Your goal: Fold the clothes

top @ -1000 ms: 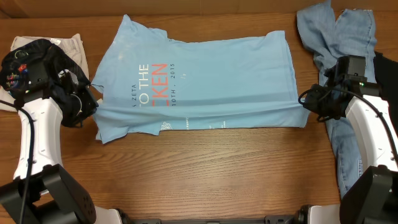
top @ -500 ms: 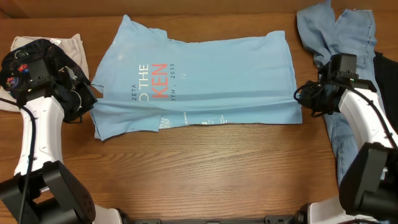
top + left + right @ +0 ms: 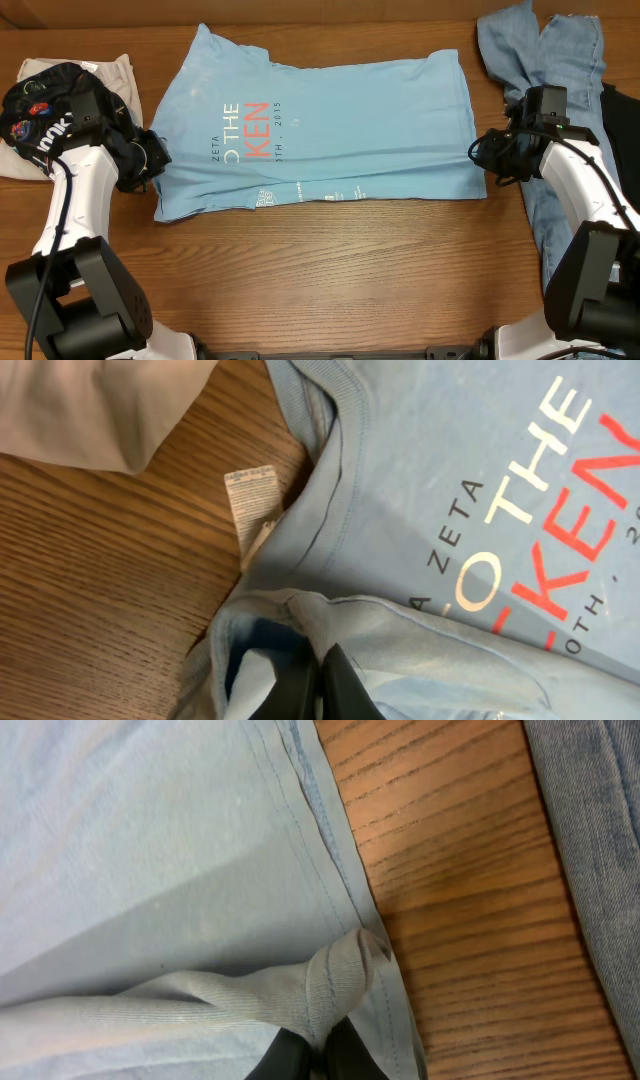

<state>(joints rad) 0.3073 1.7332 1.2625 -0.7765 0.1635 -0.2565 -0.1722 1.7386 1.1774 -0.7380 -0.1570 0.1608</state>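
The light sky-blue T-shirt (image 3: 330, 110) lies spread across the table, lettering up, its near edge folded over in a band (image 3: 320, 185). My left gripper (image 3: 152, 160) is shut on the shirt's left folded edge near the collar (image 3: 330, 480); its jaws (image 3: 320, 685) pinch the blue cloth. My right gripper (image 3: 484, 160) is shut on the shirt's right hem corner, and in the right wrist view its jaws (image 3: 318, 1060) pinch the bunched hem (image 3: 340, 975).
Darker blue denim jeans (image 3: 560, 70) lie at the right, under my right arm, also in the right wrist view (image 3: 600, 840). A beige garment (image 3: 110, 75) and a black shirt (image 3: 45, 110) lie at the far left. A white label (image 3: 250, 500) sticks out by the collar.
Both grippers have carried the shirt's near edge farther up over the shirt, so the folded band sits higher and the left gripper is closer in.
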